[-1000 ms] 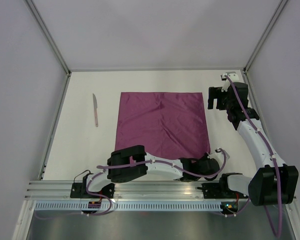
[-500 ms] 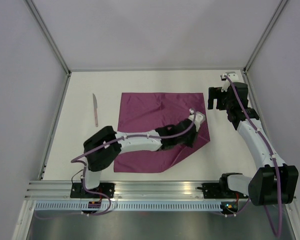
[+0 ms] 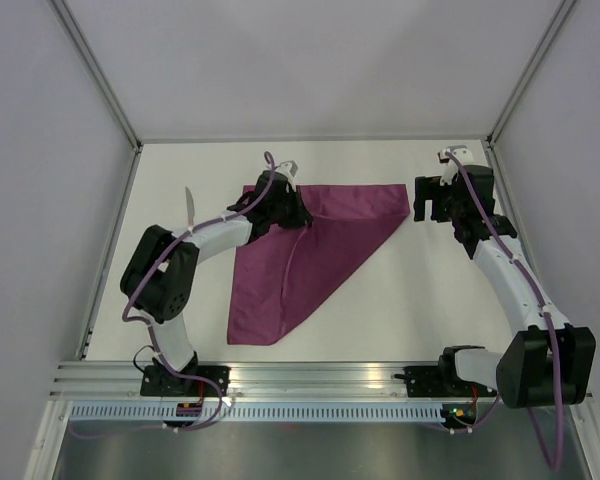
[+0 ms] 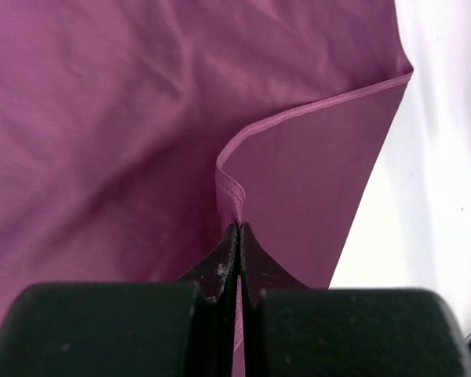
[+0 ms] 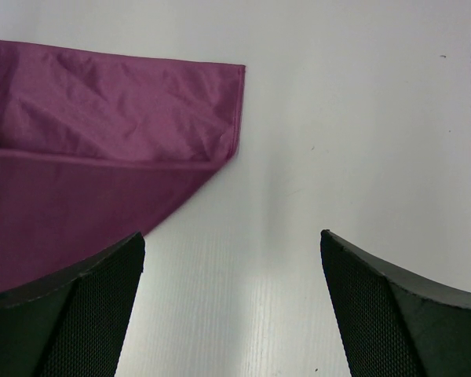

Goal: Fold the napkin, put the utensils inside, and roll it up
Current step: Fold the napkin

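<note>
Black against maroon: clamped shut with the left gripper (image 4: 237, 234) on a hemmed corner of the napkin (image 4: 102, 118), fingers pressed together with only fabric between them. Holding that corner just clear of the layer beneath, with the hem curling into a small loop right ahead of the tips. From above, moving fast over the cloth towards its far left corner, reaching in from the left side. Draped back over itself on a diagonal and spread on the white table (image 3: 450, 290): straight along the far edge to the far right corner, then slanting down a long fold to the near left corner. Just left of the arm, poking out past it, a knife (image 3: 189, 200), apart from the cloth. Over on the right, hovering with the right gripper (image 3: 427, 200) spread wide and holding nothing, just beside that far right corner.
</note>
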Controlling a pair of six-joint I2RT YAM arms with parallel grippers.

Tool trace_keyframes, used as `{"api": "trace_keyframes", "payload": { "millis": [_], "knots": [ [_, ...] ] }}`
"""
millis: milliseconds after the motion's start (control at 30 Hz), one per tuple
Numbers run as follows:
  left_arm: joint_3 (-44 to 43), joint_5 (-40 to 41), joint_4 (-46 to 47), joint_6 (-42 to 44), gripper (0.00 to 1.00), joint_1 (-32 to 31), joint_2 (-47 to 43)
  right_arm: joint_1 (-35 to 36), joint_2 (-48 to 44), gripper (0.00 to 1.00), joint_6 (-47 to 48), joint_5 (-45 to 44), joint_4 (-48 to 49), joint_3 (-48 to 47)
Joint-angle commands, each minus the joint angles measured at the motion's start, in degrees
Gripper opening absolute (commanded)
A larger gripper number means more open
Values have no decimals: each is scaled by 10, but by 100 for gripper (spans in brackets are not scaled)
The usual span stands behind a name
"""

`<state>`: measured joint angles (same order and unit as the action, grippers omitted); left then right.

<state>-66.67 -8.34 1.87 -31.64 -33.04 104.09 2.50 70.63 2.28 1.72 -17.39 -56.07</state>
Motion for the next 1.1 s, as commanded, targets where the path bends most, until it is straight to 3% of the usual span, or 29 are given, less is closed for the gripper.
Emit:
{"api": "trace_keyframes", "payload": {
  "millis": [0, 467, 1067],
  "knots": [
    [-21, -62, 7, -31, 2, 42, 11, 0, 7, 97, 5, 4, -8, -23],
    [-110, -128, -15, -36, 2, 167, 91, -1, 16, 96, 10, 5, -10, -25],
    [-167, -151, -49, -28, 2, 235, 136, 0, 17, 97, 12, 10, -12, -25]
  ]
}}
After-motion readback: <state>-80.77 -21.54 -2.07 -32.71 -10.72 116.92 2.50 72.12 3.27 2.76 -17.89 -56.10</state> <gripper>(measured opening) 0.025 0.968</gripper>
